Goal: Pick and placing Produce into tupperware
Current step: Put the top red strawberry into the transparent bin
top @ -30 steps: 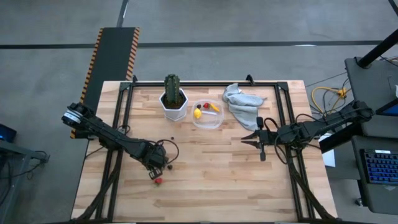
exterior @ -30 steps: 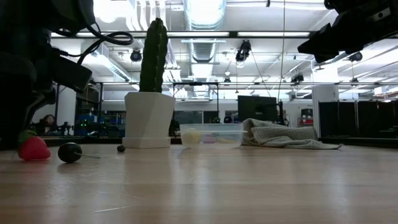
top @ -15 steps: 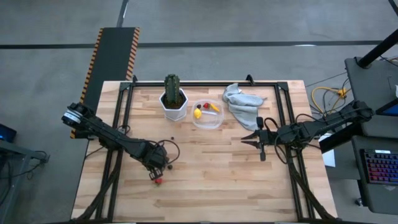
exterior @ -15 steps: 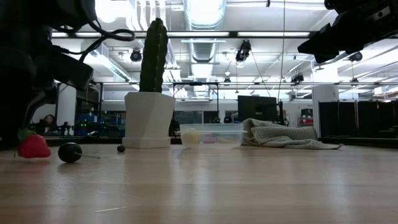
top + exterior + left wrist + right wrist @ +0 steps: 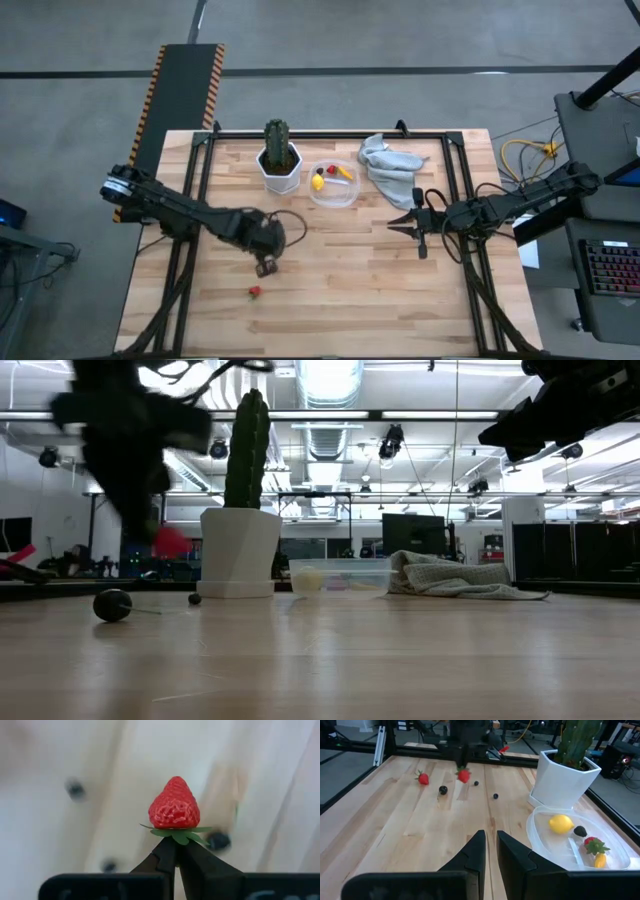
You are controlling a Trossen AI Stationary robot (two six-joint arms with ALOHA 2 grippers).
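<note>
My left gripper (image 5: 176,840) is shut on a red toy strawberry (image 5: 174,804) and hovers over the table's left middle (image 5: 264,268). A second strawberry (image 5: 254,291) lies on the wood nearer the near edge. Dark berries (image 5: 443,790) (image 5: 495,796) rest on the table around it. The clear tupperware (image 5: 333,198) sits near the far edge and holds a lemon (image 5: 561,823), a dark berry (image 5: 579,830), a strawberry (image 5: 591,843) and an orange stick (image 5: 600,861). My right gripper (image 5: 392,222) waits right of the tupperware, open by a narrow gap and touching nothing. My left gripper pinches the strawberry's green leaf cap (image 5: 180,834) between its two fingertips (image 5: 162,852). The fingers come from above, pointing down. The strawberry (image 5: 172,542) hangs below them with its pointed end down, lifted clear of the table.
A cactus in a white pot (image 5: 280,165) stands just left of the tupperware. A crumpled grey cloth (image 5: 388,165) lies to its right. Bare wood stretches across the table's middle and near side (image 5: 350,290).
My left gripper has risen from the table and moved toward the right and far side. It has lifted one strawberry clear of the wood. The other strawberry and the dark berries have stayed where they were.
</note>
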